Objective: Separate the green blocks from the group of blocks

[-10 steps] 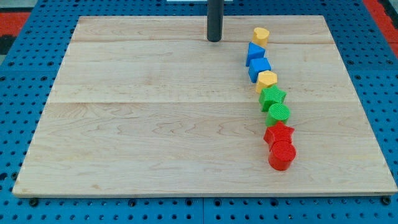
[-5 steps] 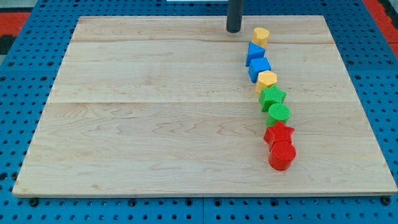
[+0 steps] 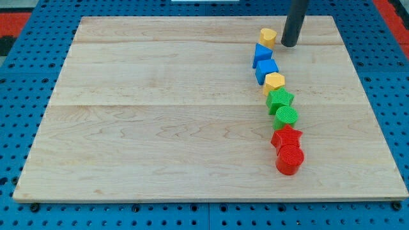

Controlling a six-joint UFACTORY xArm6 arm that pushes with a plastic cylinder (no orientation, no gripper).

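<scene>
Several blocks form a curved line down the right half of the wooden board (image 3: 160,115). From the view's top: a yellow block (image 3: 268,36), a blue block (image 3: 261,53), a blue cube (image 3: 266,69), a yellow block (image 3: 274,82), a green star (image 3: 280,99), a green cylinder (image 3: 286,116), a red star (image 3: 287,137) and a red cylinder (image 3: 290,158). The two green blocks touch each other and their neighbours. My tip (image 3: 289,45) stands just right of the top yellow block, well above the green blocks.
The board lies on a blue pegboard surface (image 3: 25,96). Red patches show at the view's top corners.
My tip has moved to the view's right, from left of the top yellow block to its right side, and slightly down. The blocks have not moved.
</scene>
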